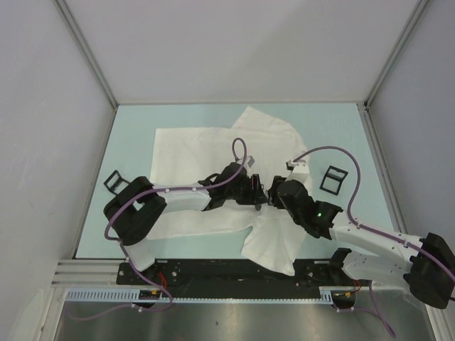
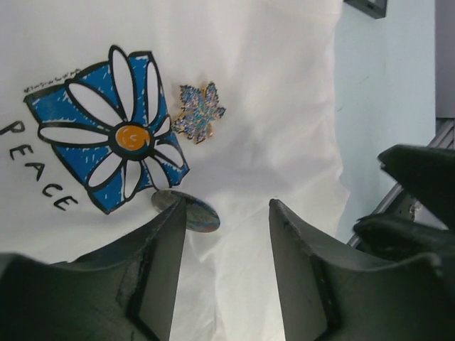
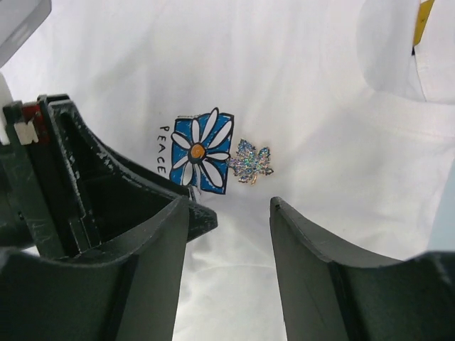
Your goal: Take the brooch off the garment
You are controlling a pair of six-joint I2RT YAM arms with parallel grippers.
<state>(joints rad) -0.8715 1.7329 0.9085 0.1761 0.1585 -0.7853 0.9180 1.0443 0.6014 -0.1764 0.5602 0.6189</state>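
Pale green tabletop (image 1: 135, 135) carries a white short-sleeved T-shirt (image 1: 199, 142). Small dark round brooch (image 2: 200, 217) sits on the shirt at 5 o'clock of the blue-and-white flower print (image 2: 114, 128), partly behind one finger of the left gripper (image 2: 227, 204). Glittery leaf-shaped pin (image 2: 200, 113) at the print's 3 o'clock. Left jaws moderately parted, nothing between them; right gripper (image 3: 229, 202) likewise.

On my feed the garment (image 1: 192, 145) is plain white. Its flower print (image 2: 114, 128) has white petals and an orange middle on scribbly blue, with black lettering beside it. The leaf pin (image 2: 200, 112) is glittery silver-blue with a gold edge, the round brooch (image 2: 202, 217) is dark bluish-grey, and the surface (image 1: 135, 121) is pale mint.
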